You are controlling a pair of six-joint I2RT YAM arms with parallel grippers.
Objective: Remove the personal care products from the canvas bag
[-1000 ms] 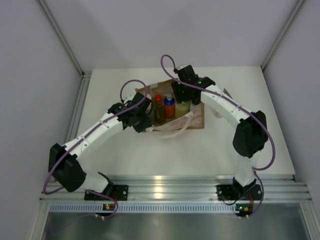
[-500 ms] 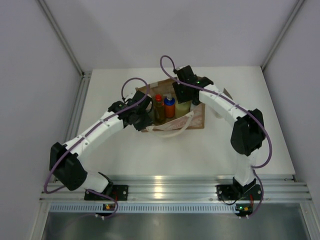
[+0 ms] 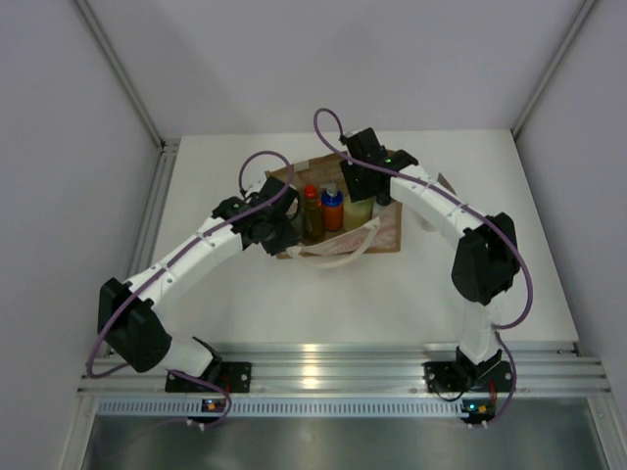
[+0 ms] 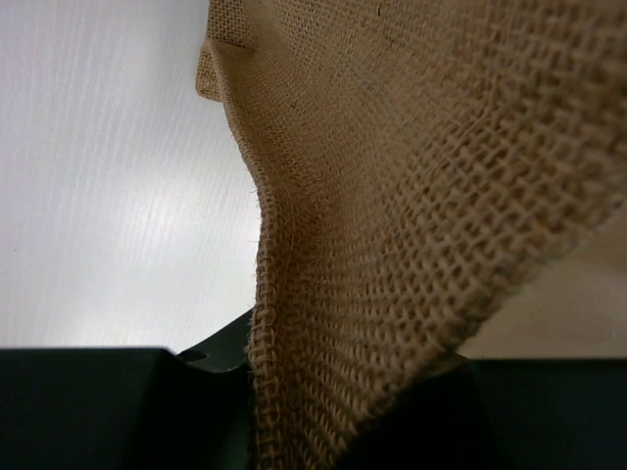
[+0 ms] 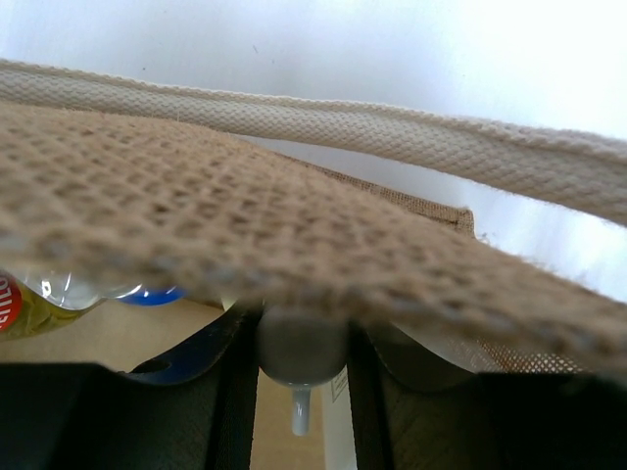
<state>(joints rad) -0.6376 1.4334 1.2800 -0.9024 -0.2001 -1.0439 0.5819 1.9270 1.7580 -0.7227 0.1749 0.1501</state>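
right tool (image 5: 302, 338) has narrowed onto a pale-capped bottle (image 5: 302, 360), left tool (image 4: 328, 364) pinches the canvas bag (image 4: 421, 186), red label (image 5: 8, 299) unreadable.

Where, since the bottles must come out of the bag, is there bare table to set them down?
Bare table lies between the canvas bag and the near rail, and in the far-left corner. Crowded at the bag's mouth, around the left gripper and right gripper.
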